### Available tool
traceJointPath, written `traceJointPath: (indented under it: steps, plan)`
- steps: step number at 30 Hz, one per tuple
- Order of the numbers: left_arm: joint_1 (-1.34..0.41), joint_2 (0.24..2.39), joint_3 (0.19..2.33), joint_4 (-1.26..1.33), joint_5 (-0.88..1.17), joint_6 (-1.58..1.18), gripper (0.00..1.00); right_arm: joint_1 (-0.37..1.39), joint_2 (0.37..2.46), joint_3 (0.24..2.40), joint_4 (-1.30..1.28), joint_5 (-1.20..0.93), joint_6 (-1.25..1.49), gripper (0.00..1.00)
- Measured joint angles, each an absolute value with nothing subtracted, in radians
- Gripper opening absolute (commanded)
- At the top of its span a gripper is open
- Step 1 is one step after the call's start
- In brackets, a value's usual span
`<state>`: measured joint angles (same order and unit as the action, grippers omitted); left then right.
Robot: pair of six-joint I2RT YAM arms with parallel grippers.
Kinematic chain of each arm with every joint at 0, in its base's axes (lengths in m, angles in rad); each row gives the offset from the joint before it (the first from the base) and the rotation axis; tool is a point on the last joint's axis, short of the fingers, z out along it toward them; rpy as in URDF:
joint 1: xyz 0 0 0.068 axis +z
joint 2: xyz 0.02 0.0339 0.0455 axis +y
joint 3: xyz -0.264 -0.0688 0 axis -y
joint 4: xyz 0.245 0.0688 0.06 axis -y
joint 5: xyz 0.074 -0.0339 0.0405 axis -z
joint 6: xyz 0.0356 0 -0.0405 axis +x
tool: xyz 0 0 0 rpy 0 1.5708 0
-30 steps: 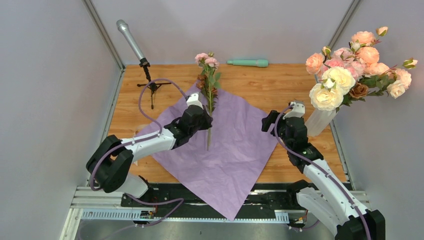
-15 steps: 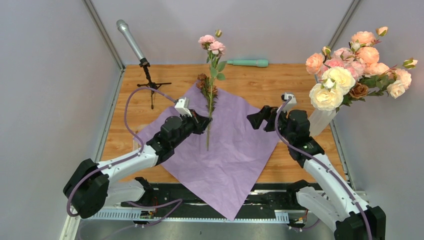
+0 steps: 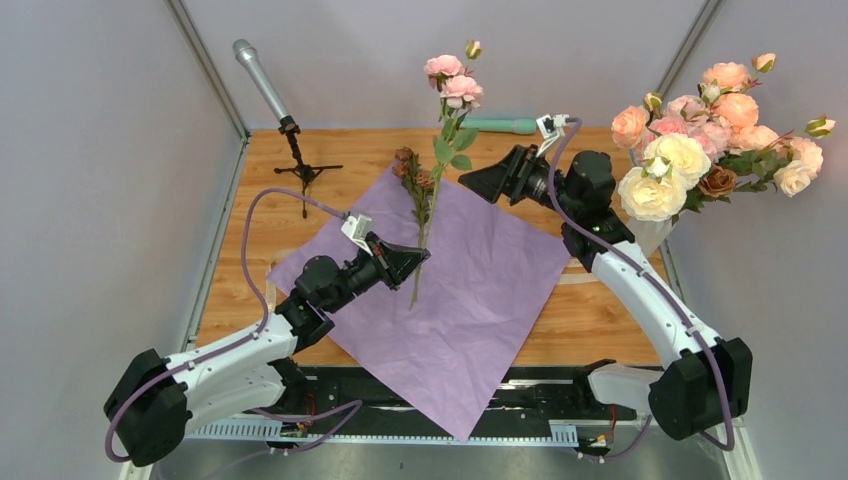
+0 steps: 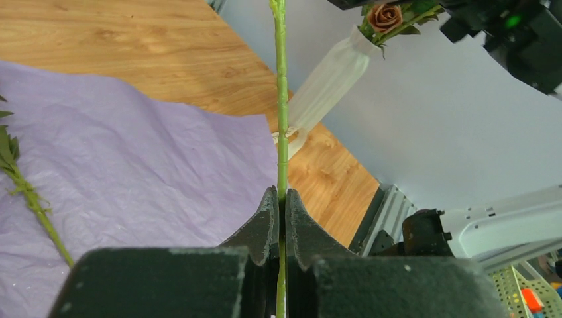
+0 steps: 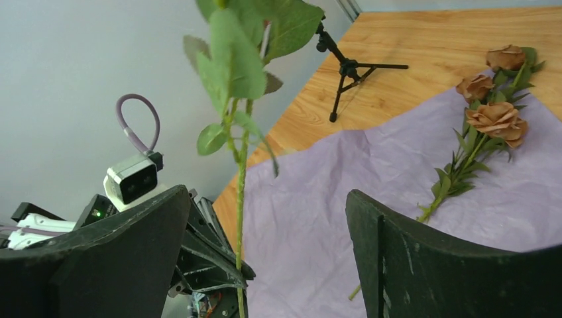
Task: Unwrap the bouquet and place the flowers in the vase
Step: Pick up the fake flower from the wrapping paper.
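Sticking up in the air: one pink rose stem (image 3: pixel 432 195) is held nearly upright over the lilac paper (image 3: pixel 480 290), blooms at the top, leaves partway down.
Left gripper (image 3: pixel 415 258): clamped tight on the lower part of that stem, jaws pinched together on the thin green stalk (image 4: pixel 281 99). A short bit of stalk is left poking out below.
Right gripper (image 3: pixel 475 180): jaws spread wide, nothing gripped. It's aimed at the leafy part of the pink stem from the right. In the wrist view the leaves (image 5: pixel 232 73) are framed between the two fingers, but no contact can be made out.
Brown roses (image 3: pixel 412 170): laid on the far corner of the paper, heads toward the back wall.
Paper: spread open flat on the wooden table (image 3: pixel 560 165), near corner hung over the front edge.
Vase (image 3: pixel 640 240): white and ribbed, stood at the table's right edge beside the right arm, already stuffed with a big bunch of roses (image 3: pixel 700 130) in peach, pink and cream.
Other stuff: a microphone (image 3: pixel 262 80) on a little tripod is parked back left, and a mint-green cylinder (image 3: pixel 497 125) is laid along the back edge.
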<state>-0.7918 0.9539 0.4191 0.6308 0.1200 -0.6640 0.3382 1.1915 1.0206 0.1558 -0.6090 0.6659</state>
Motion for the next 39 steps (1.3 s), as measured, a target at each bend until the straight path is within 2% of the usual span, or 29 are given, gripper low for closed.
traceJointPath:
  steps: [10, 14, 17, 27, 29, 30, 31, 32, 33, 34, 35, 36, 37, 38, 39]
  plan:
    - [-0.792, 0.909, 0.407, 0.569, 0.212, -0.59, 0.0, 0.367, 1.3, 1.104, 0.205, -0.672, 0.76, 0.84]
    - [-0.792, 0.893, 0.407, 0.532, 0.244, -0.565, 0.0, 0.377, 1.318, 1.122, 0.222, -0.671, 0.772, 0.79]
    - [-0.792, 0.877, 0.407, 0.513, 0.261, -0.552, 0.0, 0.381, 1.338, 1.134, 0.233, -0.671, 0.781, 0.67]
    - [-0.792, 0.843, 0.407, 0.427, 0.248, -0.503, 0.0, 0.392, 1.367, 1.145, 0.24, -0.664, 0.771, 0.11]
    - [-0.792, 0.839, 0.411, 0.401, 0.233, -0.489, 0.0, 0.395, 1.367, 1.155, 0.228, -0.665, 0.759, 0.02]
    - [-0.792, 0.838, 0.419, 0.382, 0.226, -0.481, 0.02, 0.397, 1.367, 1.16, 0.22, -0.665, 0.754, 0.0]
    - [-0.792, 0.838, 0.425, 0.37, 0.224, -0.474, 0.06, 0.4, 1.367, 1.167, 0.214, -0.664, 0.746, 0.0]
    - [-0.792, 0.838, 0.434, 0.352, 0.222, -0.466, 0.19, 0.403, 1.367, 1.176, 0.202, -0.663, 0.735, 0.0]
    - [-0.792, 0.838, 0.447, 0.331, 0.218, -0.458, 0.27, 0.405, 1.367, 1.185, 0.191, -0.662, 0.723, 0.0]
    - [-0.792, 0.838, 0.461, 0.31, 0.216, -0.446, 0.43, 0.407, 1.367, 1.196, 0.177, -0.659, 0.709, 0.0]
    - [-0.792, 0.839, 0.473, 0.292, 0.214, -0.436, 0.5, 0.409, 1.367, 1.206, 0.164, -0.654, 0.693, 0.0]
    - [-0.792, 0.84, 0.49, 0.269, 0.209, -0.428, 0.64, 0.41, 1.367, 1.216, 0.153, -0.651, 0.675, 0.0]
    - [-0.792, 0.842, 0.511, 0.242, 0.203, -0.423, 0.7, 0.411, 1.367, 1.225, 0.142, -0.646, 0.656, 0.0]
    - [-0.792, 0.843, 0.525, 0.224, 0.2, -0.41, 0.83, 0.412, 1.367, 1.237, 0.123, -0.64, 0.632, 0.0]
    - [-0.792, 0.846, 0.549, 0.196, 0.195, -0.405, 0.88, 0.412, 1.367, 1.25, 0.102, -0.635, 0.608, 0.0]
